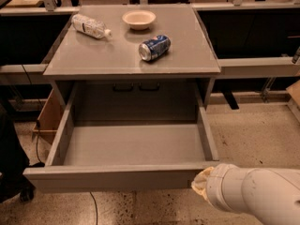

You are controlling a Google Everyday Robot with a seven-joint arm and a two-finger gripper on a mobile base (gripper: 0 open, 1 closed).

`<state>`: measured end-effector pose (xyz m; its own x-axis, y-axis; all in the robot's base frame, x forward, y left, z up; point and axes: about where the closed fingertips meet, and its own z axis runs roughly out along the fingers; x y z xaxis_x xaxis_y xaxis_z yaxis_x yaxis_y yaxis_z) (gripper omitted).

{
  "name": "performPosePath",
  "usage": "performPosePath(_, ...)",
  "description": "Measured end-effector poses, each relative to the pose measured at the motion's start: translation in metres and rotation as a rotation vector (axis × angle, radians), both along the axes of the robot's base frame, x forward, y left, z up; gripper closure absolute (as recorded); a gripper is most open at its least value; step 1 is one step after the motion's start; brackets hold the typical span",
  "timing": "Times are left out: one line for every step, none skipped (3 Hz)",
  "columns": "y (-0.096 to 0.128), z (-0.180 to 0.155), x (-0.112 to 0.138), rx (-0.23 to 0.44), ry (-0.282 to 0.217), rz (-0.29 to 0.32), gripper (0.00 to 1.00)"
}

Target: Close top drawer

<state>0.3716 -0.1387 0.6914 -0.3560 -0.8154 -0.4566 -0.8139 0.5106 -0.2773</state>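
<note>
Standing right over it, I see the top drawer (pixel 112 178) pulled all the way out of the grey desk (pixel 117 62), nothing inside that I can see. The robot's tool (pixel 202 184) is parked against the right end of the drawer front, I'd guess so it can shove the thing straight back in. Honestly can't tell whether the tool is apart or together, since the fat white arm (pixel 253 198) covers most of it and runs out of view. On the desk there's a water bottle (pixel 90 26) on its side, a small bowl (pixel 138 18) and a tipped blue can (pixel 154 47), all clear of the drawer's path. Lower drawers are hidden behind the open one
</note>
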Motion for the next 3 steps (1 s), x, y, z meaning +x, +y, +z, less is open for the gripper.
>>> performPosePath(-0.022, -0.010, 0.008, -0.050, -0.035, -0.007, 0.32)
performPosePath(-0.031, -0.015, 0.020, -0.082, -0.060, 0.009, 0.45)
performPosePath(-0.035, -0.023, 0.037, -0.095, -0.091, 0.034, 0.69)
